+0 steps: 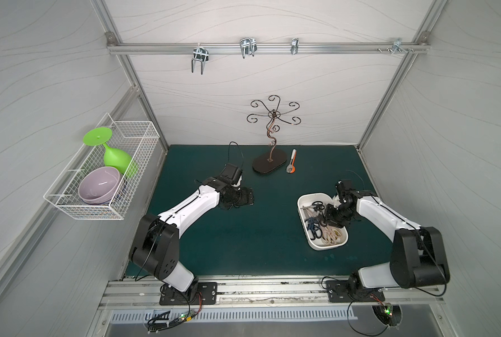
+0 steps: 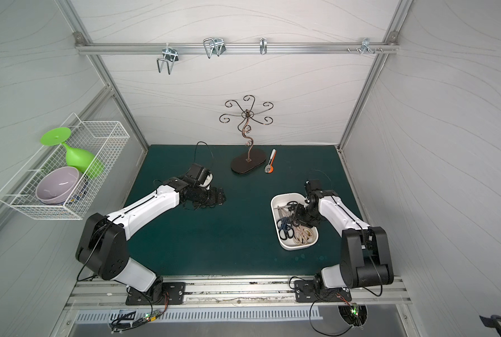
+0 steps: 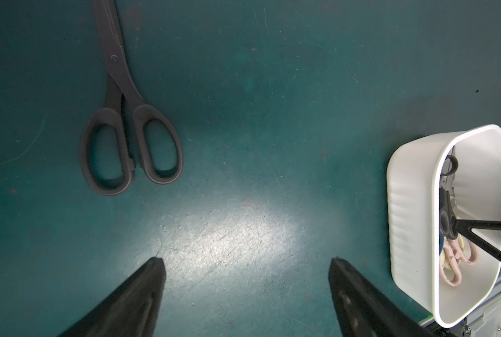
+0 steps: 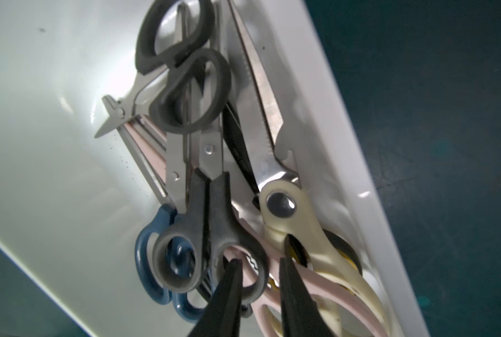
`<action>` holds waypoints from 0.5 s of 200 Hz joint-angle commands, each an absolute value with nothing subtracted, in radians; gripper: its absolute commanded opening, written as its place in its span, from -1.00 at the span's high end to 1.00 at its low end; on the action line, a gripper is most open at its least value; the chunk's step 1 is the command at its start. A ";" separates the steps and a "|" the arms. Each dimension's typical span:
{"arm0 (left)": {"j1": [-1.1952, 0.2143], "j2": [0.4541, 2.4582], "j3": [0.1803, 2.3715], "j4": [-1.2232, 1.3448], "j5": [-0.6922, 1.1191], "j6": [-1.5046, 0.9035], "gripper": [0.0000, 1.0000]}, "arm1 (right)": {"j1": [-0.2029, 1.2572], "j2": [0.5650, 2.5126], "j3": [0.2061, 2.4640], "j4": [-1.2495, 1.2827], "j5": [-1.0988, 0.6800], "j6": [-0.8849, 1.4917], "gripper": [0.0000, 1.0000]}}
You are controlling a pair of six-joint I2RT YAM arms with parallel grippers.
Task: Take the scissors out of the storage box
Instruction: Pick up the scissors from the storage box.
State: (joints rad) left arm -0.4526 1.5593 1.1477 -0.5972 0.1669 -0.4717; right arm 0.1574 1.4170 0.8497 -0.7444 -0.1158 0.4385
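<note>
Right fingers (image 4: pixel 226 297): narrowed round one handle loop of the grey pair (image 4: pixel 214 210). One tip is inside the loop, the other just outside it by the pink pair (image 4: pixel 331 284). Can't tell if the rim is pinched yet. They're down in the box (image 4: pixel 39 146), so the scissors lie at and ahead of these tips.

Left fingers (image 3: pixel 132 300): spread wide, nothing between, over bare tabletop (image 3: pixel 272 116). One black pair (image 3: pixel 126 125) lies out just ahead of them, the box well off to one side.

Risks:
- The outer tip may catch the pink handle too, so two pairs come up or the hold slips.
- Grey blades run under the small black pair (image 4: pixel 142 55) beyond the tips, and the grey loops overlap the blue pair (image 4: pixel 142 256). A lift could hook or drag those.
- A one-loop hold lets the pair swing or fall open.
- A snag could shift or tip the light box.

Counts:
- Finger sets: 2. Box: 1. Pairs out: 1.
- Pairs in box: six made out, namely grey, small black, blue, pink, cream (image 4: pixel 322 256) and yellow-black (image 4: pixel 345 248), which is mostly under the cream.
- The pile overlaps, so there may be more.
</note>
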 commanded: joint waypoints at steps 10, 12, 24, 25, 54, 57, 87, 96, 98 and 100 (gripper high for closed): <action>-0.452 1.532 1.152 -0.596 0.153 -0.469 -0.84 | 0.158 1.446 0.841 -0.728 -0.099 0.446 0.47; -0.451 1.532 1.152 -0.595 0.152 -0.469 -0.84 | 0.158 1.447 0.841 -0.726 -0.100 0.447 0.47; -0.453 1.531 1.152 -0.596 0.153 -0.469 -0.84 | 0.159 1.455 0.840 -0.718 -0.102 0.450 0.47; -0.452 1.531 1.152 -0.597 0.153 -0.469 -0.84 | 0.159 1.456 0.840 -0.718 -0.103 0.451 0.47; -0.453 1.526 1.152 -0.597 0.151 -0.469 -0.84 | 0.165 1.483 0.846 -0.716 -0.091 0.449 0.48; -0.453 1.525 1.152 -0.598 0.149 -0.469 -0.84 | 0.168 1.484 0.847 -0.717 -0.089 0.448 0.48; -0.453 1.522 1.146 -0.593 0.145 -0.471 -0.84 | 0.187 1.491 0.842 -0.724 -0.073 0.448 0.51; -0.452 1.523 1.146 -0.591 0.147 -0.473 -0.85 | 0.187 1.486 0.841 -0.724 -0.072 0.452 0.57; -0.452 1.524 1.145 -0.590 0.148 -0.474 -0.85 | 0.187 1.485 0.841 -0.724 -0.072 0.452 0.57; -0.453 1.525 1.146 -0.590 0.147 -0.474 -0.85 | 0.187 1.483 0.842 -0.725 -0.072 0.452 0.58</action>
State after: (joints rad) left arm -0.4526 1.5455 1.1473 -0.5968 0.1600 -0.4725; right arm 0.1753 1.4681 0.8501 -0.7151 -0.1009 0.4412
